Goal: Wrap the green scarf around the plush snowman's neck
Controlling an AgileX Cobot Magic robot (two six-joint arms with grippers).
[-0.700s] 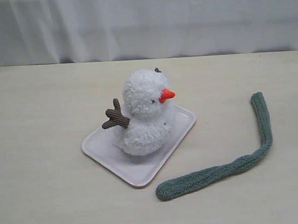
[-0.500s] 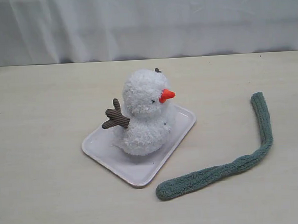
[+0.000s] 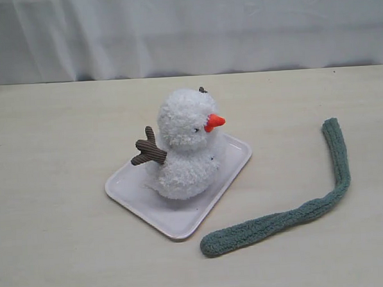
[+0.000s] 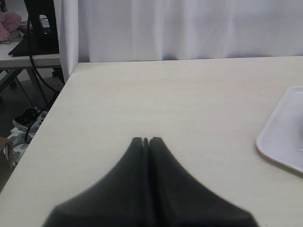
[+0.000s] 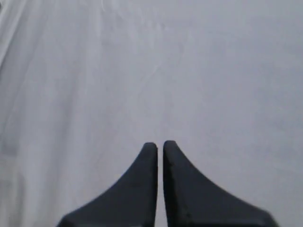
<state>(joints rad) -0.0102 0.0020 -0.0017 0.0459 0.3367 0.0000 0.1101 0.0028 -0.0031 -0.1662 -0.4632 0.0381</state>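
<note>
In the exterior view the long, dull grey-green ribbed knit scarf [image 3: 282, 219] lies in a loose curve on the pale wooden table [image 3: 56, 253], one rounded end just beside the pale pink rectangular tray [image 3: 126, 183] where the fluffy white plush snowman [image 3: 184, 134] stands, its neck [image 3: 180, 152] bare. The scarf looks light, limp and grippy, likely to droop, so pinching near an end seems best. In the left wrist view the black left gripper [image 4: 146, 140] is pressed closed and empty above the table. In the right wrist view the black right gripper [image 5: 159, 145], closed to a slit and empty, faces a white curtain [image 5: 189, 71].
</note>
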